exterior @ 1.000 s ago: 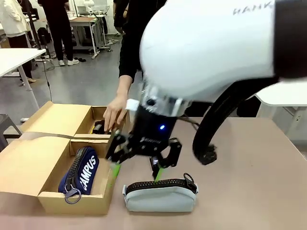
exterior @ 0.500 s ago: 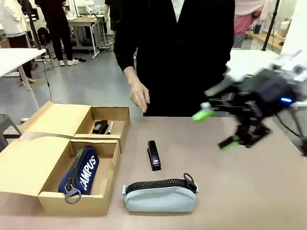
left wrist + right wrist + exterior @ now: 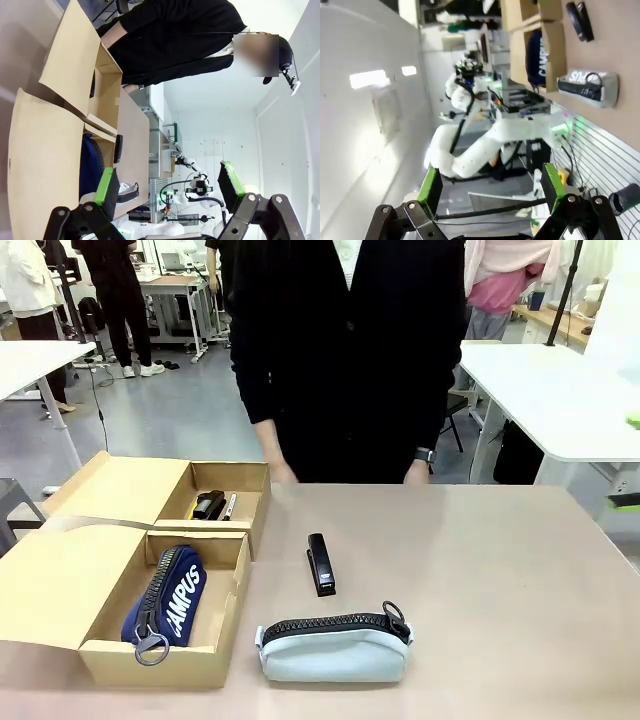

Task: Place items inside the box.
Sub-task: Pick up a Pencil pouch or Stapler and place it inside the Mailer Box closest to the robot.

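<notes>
Box [image 3: 60, 580] on table [image 3: 500, 590]: near compartment holds CAMPUS pouch [image 3: 170, 602] lengthwise, far one has dark items [image 3: 210, 505], too small to tell. Stapler [image 3: 320, 564] lies on table w/ long axis toward person [image 3: 350, 360]; grey pouch [image 3: 333, 648] crosswise, nearer robot. Left jaws & right jaws both apart, well away from all.

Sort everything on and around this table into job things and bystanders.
Job: box, holding the CAMPUS pouch and, in its far compartment, dark items too small to tell apart; grey pouch and stapler on the table.
Bystanders: person at the far side; white table behind.
</notes>
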{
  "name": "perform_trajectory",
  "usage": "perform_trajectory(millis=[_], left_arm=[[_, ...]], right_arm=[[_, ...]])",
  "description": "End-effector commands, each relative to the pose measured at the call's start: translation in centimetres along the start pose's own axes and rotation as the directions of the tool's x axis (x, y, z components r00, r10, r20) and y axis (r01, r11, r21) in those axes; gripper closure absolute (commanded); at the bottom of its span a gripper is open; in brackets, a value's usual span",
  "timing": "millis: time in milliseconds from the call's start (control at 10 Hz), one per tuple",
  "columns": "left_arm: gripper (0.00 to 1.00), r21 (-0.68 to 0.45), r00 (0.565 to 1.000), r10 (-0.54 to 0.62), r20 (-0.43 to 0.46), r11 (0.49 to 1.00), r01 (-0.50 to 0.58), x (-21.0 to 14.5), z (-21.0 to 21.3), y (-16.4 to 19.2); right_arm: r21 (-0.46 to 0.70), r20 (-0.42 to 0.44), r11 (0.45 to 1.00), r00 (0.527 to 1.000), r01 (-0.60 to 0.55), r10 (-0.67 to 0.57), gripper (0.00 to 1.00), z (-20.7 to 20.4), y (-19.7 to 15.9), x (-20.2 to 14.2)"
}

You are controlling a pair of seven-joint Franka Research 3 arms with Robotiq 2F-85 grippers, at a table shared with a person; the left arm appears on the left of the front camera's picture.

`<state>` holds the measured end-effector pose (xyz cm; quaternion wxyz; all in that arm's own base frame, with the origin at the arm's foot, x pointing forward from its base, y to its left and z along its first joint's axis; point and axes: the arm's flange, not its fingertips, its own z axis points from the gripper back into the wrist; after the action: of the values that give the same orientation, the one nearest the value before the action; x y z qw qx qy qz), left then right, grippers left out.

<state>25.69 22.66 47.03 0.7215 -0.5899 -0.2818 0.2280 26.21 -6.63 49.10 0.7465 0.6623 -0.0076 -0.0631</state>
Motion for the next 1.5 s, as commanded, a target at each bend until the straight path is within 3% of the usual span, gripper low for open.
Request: perform_trajectory(millis=[0,100,200,1400], left_arm=[[0.0,-0.021,1.0,-0.017,0.005,1.0,0.017,-0.2,0.0,0.0],[0.0,-0.021,1.0,-0.017,0.005,1.0,0.017,-0.2,0.0,0.0],[0.0,-0.021,1.0,-0.017,0.005,1.0,0.017,-0.2,0.0,0.0],[0.0,-0.021,1.0,-0.017,0.005,1.0,0.017,-0.2,0.0,0.0]], right_arm=[[-0.042,0.097,0.999,0.995,0.001,0.003,0.0,-1.7,-7.2,-5.4],[-0.104,0.198,0.993,0.979,0.063,-0.042,0.0,-2.6,-7.9,-5.6],[0.005,0.054,1.0,0.998,0.011,-0.011,0.0,2.5,-2.0,-0.1],[0.005,0.054,1.0,0.998,0.011,-0.011,0.0,2.5,-2.0,-0.1]])
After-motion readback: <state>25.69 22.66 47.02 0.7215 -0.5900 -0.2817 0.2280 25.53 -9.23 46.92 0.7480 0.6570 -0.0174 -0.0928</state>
